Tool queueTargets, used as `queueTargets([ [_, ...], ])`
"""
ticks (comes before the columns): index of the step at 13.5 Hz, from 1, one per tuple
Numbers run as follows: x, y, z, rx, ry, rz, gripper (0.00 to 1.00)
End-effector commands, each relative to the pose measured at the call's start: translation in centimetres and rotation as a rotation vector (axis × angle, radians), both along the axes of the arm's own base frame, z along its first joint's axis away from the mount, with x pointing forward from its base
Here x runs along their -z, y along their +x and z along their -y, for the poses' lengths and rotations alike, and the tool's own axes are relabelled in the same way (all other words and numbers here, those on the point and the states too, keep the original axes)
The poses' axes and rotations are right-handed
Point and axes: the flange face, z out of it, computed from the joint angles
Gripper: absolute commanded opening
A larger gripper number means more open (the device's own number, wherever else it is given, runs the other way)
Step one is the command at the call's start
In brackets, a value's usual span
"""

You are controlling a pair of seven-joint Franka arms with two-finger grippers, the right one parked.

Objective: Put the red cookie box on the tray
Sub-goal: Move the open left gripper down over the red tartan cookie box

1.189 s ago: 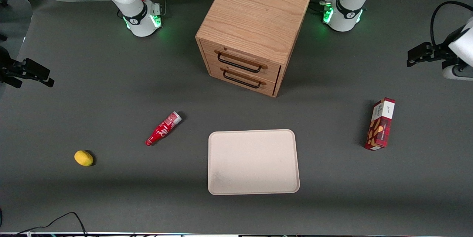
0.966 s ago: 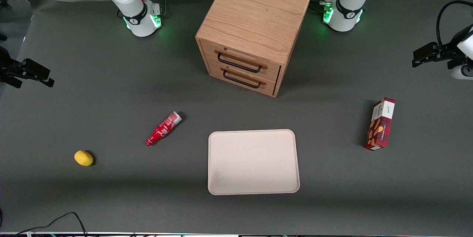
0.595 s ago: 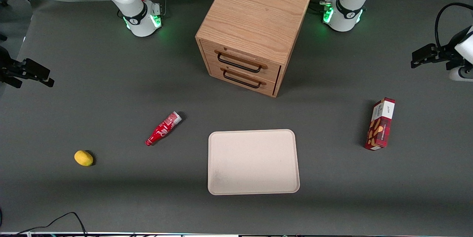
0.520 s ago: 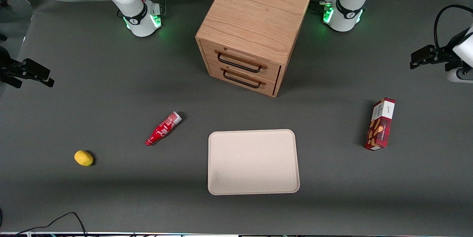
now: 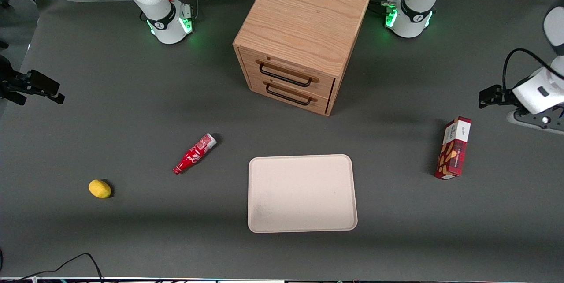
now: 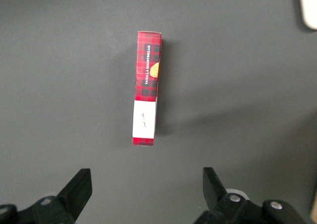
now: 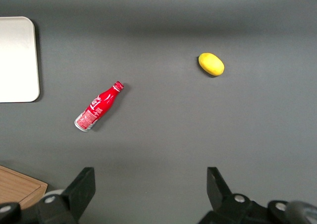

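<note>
One tray (image 5: 302, 193) lies nearest the front camera, bare, likely so the box can land flat. One red cookie box (image 5: 453, 148) lies on the table toward the working arm's end, well apart from it. The gripper (image 6: 146, 194) hovers above the box, fingers spread wide, holding nothing, probably to straddle it.

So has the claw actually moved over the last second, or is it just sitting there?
Yes. In the front view the claw and its wrist have come nearer the camera and closer to the red cookie box, which lies where it was. It is open, above the box.
</note>
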Motion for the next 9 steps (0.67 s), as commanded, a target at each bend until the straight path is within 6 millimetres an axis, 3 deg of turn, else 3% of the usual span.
queueTargets([
  [1,3.3,0.7,-1.6,0.079,0.023,0.001,1.00],
  [3,6.0,1.2,-3.2,0.070,0.007,-0.017,1.00],
  [6,10.9,2.0,-3.3,0.098,-0.021,-0.017,1.00],
  [9,14.4,2.4,-3.1,0.089,-0.020,0.035,1.00],
])
